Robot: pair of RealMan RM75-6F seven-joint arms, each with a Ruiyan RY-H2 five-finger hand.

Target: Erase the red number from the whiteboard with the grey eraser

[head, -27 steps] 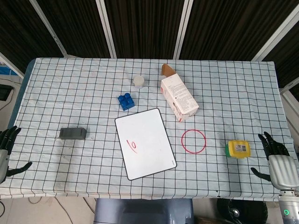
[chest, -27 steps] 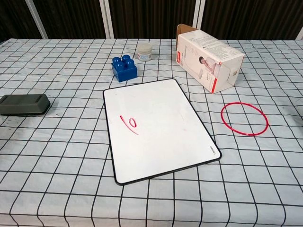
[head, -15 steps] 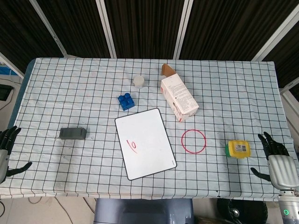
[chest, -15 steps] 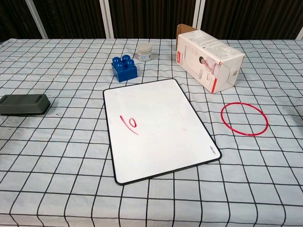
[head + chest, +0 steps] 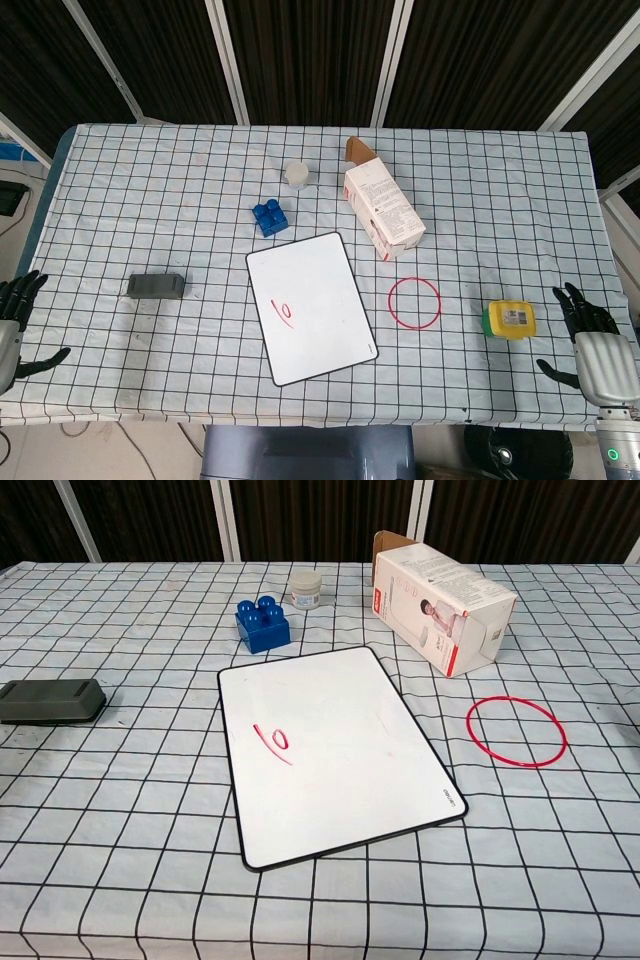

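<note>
Eraser (image 5: pixel 156 287) near the table's left edge looks light, rigid; grip its long sides. Left hand (image 5: pixel 12 330) and right hand (image 5: pixel 592 347) spread, empty.

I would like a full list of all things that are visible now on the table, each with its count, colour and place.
whiteboard: 1, white with black rim, table centre
red number: 1, red, on the whiteboard's left part
grey eraser: 1, grey, left of the whiteboard
toy brick: 1, blue, behind the whiteboard
small jar: 1, whitish, behind the brick
carton: 1, white and red, lying, flap open
ring: 1, red, right of the whiteboard
yellow container: 1, yellow and green, far right
tablecloth: 1, white, black grid
left hand: 1, black, left edge, holding nothing
right hand: 1, silver and black, right edge, holding nothing
</note>
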